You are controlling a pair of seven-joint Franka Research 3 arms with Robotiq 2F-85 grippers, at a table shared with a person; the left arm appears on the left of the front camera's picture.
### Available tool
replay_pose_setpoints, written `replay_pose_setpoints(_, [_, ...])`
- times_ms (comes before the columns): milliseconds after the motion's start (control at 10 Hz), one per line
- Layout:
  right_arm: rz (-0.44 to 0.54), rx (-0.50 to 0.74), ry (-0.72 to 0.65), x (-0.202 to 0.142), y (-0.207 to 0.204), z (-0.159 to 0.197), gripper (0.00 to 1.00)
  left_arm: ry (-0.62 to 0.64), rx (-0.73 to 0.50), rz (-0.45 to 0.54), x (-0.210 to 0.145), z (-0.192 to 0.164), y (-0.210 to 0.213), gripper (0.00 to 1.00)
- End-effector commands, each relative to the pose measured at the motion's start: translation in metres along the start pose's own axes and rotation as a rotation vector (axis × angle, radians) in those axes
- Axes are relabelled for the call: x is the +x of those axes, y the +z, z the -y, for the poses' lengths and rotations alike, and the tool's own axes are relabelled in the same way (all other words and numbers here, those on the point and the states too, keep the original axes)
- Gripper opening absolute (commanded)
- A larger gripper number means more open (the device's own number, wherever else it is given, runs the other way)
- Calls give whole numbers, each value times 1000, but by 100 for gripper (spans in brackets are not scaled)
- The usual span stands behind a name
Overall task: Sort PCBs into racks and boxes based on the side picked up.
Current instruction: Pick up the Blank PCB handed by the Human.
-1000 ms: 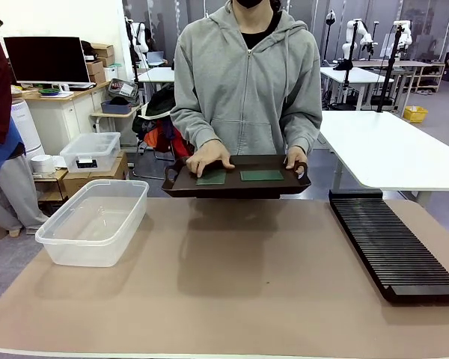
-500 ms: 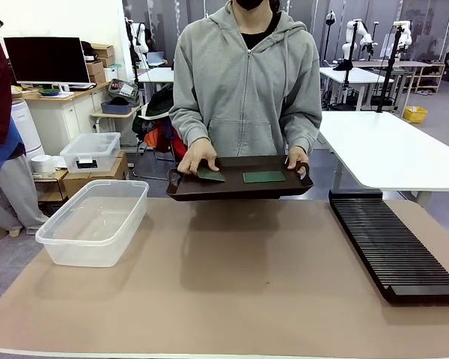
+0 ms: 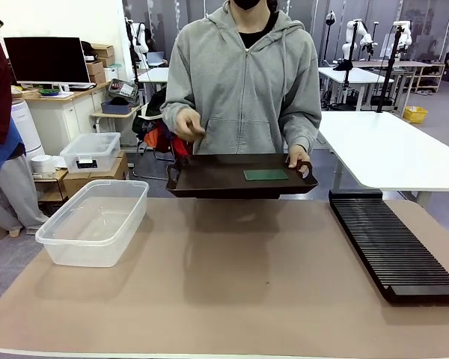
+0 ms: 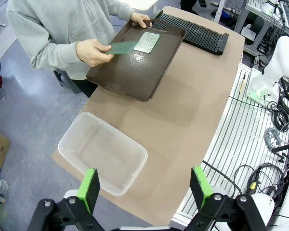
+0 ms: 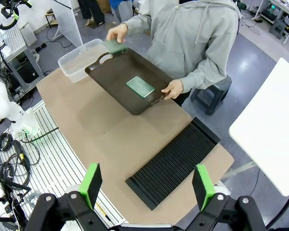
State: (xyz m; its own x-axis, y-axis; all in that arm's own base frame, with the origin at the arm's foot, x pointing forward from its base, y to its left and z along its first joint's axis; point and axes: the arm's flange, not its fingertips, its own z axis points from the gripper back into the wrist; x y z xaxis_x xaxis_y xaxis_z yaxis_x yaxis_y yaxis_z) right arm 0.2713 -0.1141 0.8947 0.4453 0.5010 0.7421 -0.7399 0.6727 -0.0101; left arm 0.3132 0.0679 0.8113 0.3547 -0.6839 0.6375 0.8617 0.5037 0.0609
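Observation:
A person at the far side holds a dark brown tray [image 3: 209, 179] above the table by one handle. One green PCB [image 3: 266, 174] lies flat on it, also seen as PCB [image 4: 148, 42] and PCB [image 5: 141, 86]. The person's other hand [image 3: 188, 123] is raised off the tray and pinches the second PCB [image 4: 123, 46], also seen as PCB [image 5: 116, 46]. The clear box [image 3: 97, 221] stands on the table at the left and the black slotted rack [image 3: 393, 243] lies at the right. My left gripper [image 4: 145, 187] and right gripper [image 5: 147, 185] hang high over the table, both open with nothing between the fingers.
A smaller lidded clear box [image 3: 90, 152] sits on a low stand behind the table at the left. A white table [image 3: 389, 149] stands at the back right. Another person [image 3: 0, 134] stands at the left edge. Brown tabletop [image 3: 247, 284] lies bare between box and rack.
The person's hand picked the left PCB off the tray and lifted it to belly height. The other PCB and the tray stayed in place. My grippers stayed open.

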Motion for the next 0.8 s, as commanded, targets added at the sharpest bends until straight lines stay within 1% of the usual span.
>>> replay_pose_setpoints(0, [4,5,7,1,0,-2,100,4,3,10,1,-1,0,100])
replay_pose_setpoints(700, [4,5,7,1,0,-2,100,4,3,10,1,-1,0,100])
